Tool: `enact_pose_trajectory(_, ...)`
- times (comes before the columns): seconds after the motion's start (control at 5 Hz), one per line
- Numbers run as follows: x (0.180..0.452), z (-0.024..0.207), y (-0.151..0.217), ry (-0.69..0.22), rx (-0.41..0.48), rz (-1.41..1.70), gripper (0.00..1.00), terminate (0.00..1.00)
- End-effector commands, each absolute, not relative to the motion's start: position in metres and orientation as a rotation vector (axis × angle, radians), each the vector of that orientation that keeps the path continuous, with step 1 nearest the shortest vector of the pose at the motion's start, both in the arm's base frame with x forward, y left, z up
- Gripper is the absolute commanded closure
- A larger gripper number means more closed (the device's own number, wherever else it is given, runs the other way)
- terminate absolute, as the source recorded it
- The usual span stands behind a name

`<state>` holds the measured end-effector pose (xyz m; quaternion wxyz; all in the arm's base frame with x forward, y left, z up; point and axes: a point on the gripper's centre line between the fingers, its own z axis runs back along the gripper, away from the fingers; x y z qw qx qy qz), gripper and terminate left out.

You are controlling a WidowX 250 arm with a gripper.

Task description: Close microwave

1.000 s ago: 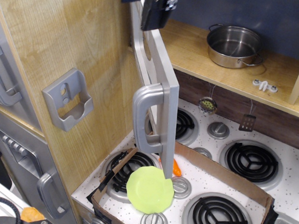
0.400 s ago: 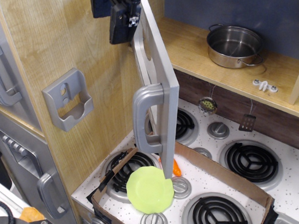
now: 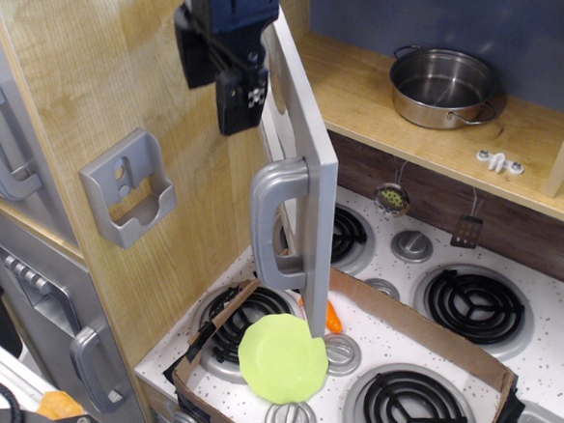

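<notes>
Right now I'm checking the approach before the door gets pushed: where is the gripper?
The gripper hangs at the top of the view, left of centre, on the outer side of the open microwave door, above its silver handle.

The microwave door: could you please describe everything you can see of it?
The microwave door is a flat grey panel, swung wide open and seen nearly edge-on, jutting out over the stove. A chunky silver handle is mounted upright near its free edge. The gripper hangs beside its outer face, near the top; whether they touch is unclear.
</notes>
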<state>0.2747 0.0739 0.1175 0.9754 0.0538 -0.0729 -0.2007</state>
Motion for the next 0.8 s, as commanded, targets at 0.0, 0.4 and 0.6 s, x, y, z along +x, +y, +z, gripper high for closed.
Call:
enact_pose_trajectory(0.0,0.288,0.125,0.055,-0.332,0.106,-0.400,0.00,0.00)
enact_pose_trajectory(0.4,0.294,0.140,0.030,-0.423,0.108,-0.385,0.00,0.00)
enact_pose_trajectory(0.6,0.300,0.139,0.016,-0.451,0.081,-0.367,0.00,0.00)
